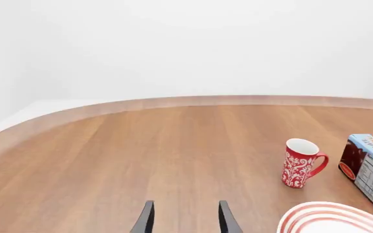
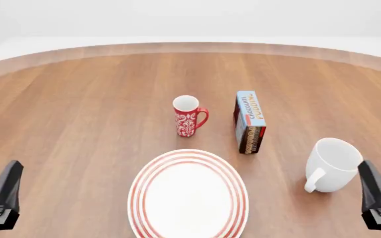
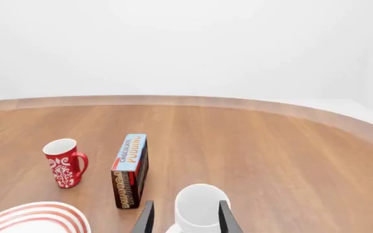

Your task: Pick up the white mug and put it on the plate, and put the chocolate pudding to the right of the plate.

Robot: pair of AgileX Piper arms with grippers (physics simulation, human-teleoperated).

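The white mug (image 2: 333, 163) stands upright at the front right of the table, its handle turned toward the near edge. My right gripper (image 2: 374, 191) is open just in front of it; in the right wrist view the white mug (image 3: 199, 211) shows beyond the spread fingers, untouched. The plate (image 2: 144, 173) with red rings lies at the front centre. The chocolate pudding (image 2: 249, 121) box stands on its long edge behind the plate and to its right. My left gripper (image 2: 5, 191) is open at the front left, holding nothing.
A red mug (image 2: 187, 116) with a white pattern stands behind the plate, left of the pudding box. The wooden table's curved far edge (image 2: 190, 47) meets a white wall. In the left wrist view the red mug (image 1: 300, 162) stands next to the pudding box (image 1: 371, 167).
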